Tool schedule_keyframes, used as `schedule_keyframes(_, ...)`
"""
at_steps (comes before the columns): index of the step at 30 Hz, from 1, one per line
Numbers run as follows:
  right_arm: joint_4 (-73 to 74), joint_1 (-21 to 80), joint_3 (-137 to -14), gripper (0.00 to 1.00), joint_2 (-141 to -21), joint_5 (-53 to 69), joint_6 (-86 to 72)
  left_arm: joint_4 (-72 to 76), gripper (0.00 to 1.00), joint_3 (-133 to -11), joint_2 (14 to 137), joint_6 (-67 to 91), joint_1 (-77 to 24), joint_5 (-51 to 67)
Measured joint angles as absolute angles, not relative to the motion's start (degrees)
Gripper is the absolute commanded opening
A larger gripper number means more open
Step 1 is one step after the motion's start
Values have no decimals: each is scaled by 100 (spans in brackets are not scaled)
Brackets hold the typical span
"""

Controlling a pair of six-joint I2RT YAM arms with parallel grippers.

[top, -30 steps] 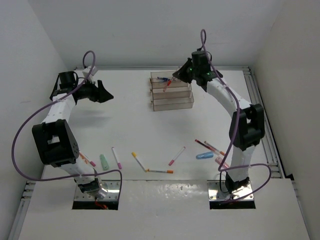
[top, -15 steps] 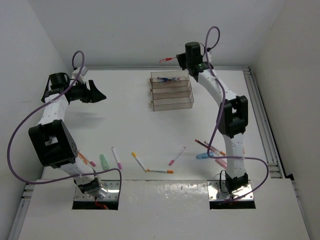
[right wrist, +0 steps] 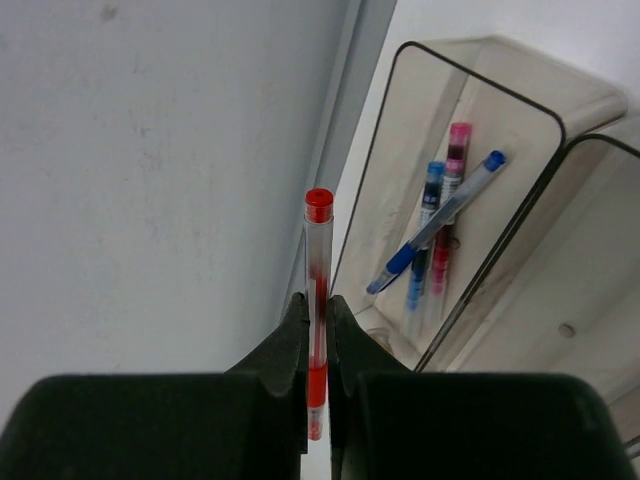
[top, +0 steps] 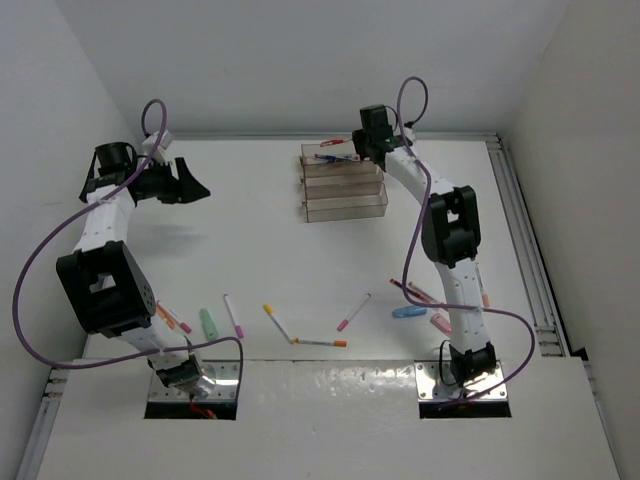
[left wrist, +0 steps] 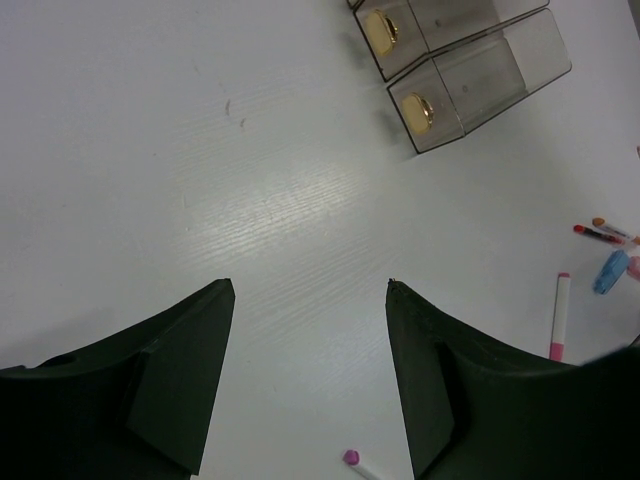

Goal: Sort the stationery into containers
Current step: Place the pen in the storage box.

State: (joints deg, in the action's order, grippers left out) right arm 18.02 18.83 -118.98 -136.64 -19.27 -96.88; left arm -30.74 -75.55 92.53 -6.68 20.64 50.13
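while the right pincer [right wrist: 316,312] is clamped tight on the red pen [right wrist: 318,250], gripping it low on the barrel with the capped end sticking well out past the fingertips, the job is to keep that pen over the far tray [right wrist: 470,62] while letting go. the pen sits just inside the tray's rim, on the wall side, over the opening, so a release here would likely drop it into the tray. i'd make sure the whole length, cap included, is inside the rim, keep it roughly parallel to the tray's long side, and lower it close to the three pens [right wrist: 440,215] already lying there. then open gently, so it settles rather than bounces off the edge. the long overhang is the risk: it can catch the rim and tip the pen out.

the left pincer [left wrist: 310,290] is spread wide with nothing in it, above bare table [top: 260,240] on the left. many loose pens [top: 340,325] wait near the arm bases.
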Motion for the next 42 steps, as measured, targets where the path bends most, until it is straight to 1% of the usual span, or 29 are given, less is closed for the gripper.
schedule_keyframes(5,1802,1883,-11898,0,-13830,-1975,-9684,-3133,68,-7679,9308,-687,2067,4998)
schedule_keyframes(6,1802,1883,-11898,3,-13867,-1988,-9684,-3148,68,-7706,9327,-687,2069,5000)
schedule_keyframes(8,1798,1883,-11898,5,-13944,-2014,-9682,-3142,68,-7745,9378,-683,2071,5000)
schedule_keyframes(11,1798,1883,-11898,14,-14079,-2047,-9673,-3133,68,-7745,9432,-657,2073,4998)
schedule_keyframes(12,1802,1883,-11898,20,-14125,-2053,-9673,-3127,69,-7745,9445,-646,2073,4998)
schedule_keyframes(15,1809,1883,-11898,25,-14199,-2049,-9644,-3107,69,-7745,9476,-626,2073,4998)
schedule_keyframes(16,1806,1885,-11898,31,-14206,-2043,-9629,-3094,69,-7745,9485,-613,2073,4998)
schedule_keyframes(19,1758,1887,-11898,32,-14204,-2010,-9546,-2980,69,-7747,9489,-541,2073,5006)
schedule_keyframes(23,1522,1887,-11719,26,-14090,-1769,-9179,-2700,70,-7780,9564,-403,2073,5072)
schedule_keyframes(26,1184,1885,-11192,23,-13618,-1404,-8499,-2456,70,-7797,9651,-320,2073,5135)
schedule_keyframes(29,493,1817,-10108,17,-12645,-554,-7382,-2250,70,-7797,9677,-274,2073,5194)
schedule_keyframes(33,102,1627,-8927,14,-11177,867,-5457,-2067,70,-7797,9677,-401,2064,5295)
schedule_keyframes(35,384,1457,-8573,11,-10514,1415,-4294,-2051,70,-7797,9677,-552,2038,5315)
schedule_keyframes(36,707,1376,-8455,7,-10191,1610,-3575,-2056,70,-7795,9677,-646,2025,5319)
schedule_keyframes(37,996,1313,-8374,6,-9972,1708,-3017,-2056,70,-7793,9675,-707,2016,5321)
schedule_keyframes(39,1728,1203,-8068,4,-9461,1802,-1721,-2043,70,-7758,9671,-843,1990,5339)
schedule_keyframes(42,2797,1260,-7474,3,-8921,1702,-231,-2047,70,-7634,9647,-967,1962,5360)
